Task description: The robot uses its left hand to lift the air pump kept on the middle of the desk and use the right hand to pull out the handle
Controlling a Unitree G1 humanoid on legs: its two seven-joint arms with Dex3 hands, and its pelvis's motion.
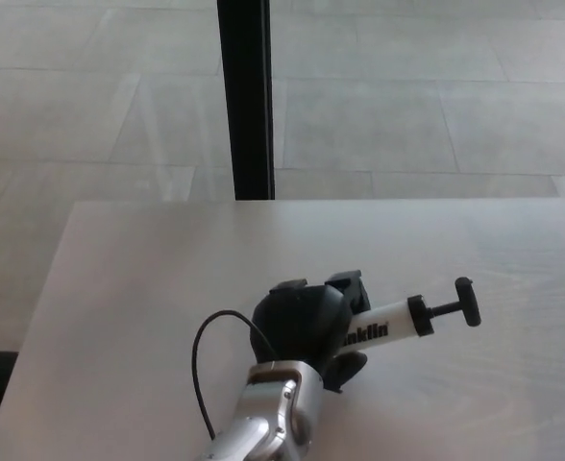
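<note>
Left hand (302,327) grips white cylindrical air pump (383,327); black T-handle (465,302) projects to its right over pale woodgrain surface (138,288).

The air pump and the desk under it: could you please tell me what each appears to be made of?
The air pump looks like plastic: a smooth white barrel with black lettering, a matte black collar and T-handle. The thin rod between them may be metal, though that is unclear. The left hand hides its far end. The desk looks like pale wood or wood-look laminate, with faint grain lines and a matte finish.
</note>
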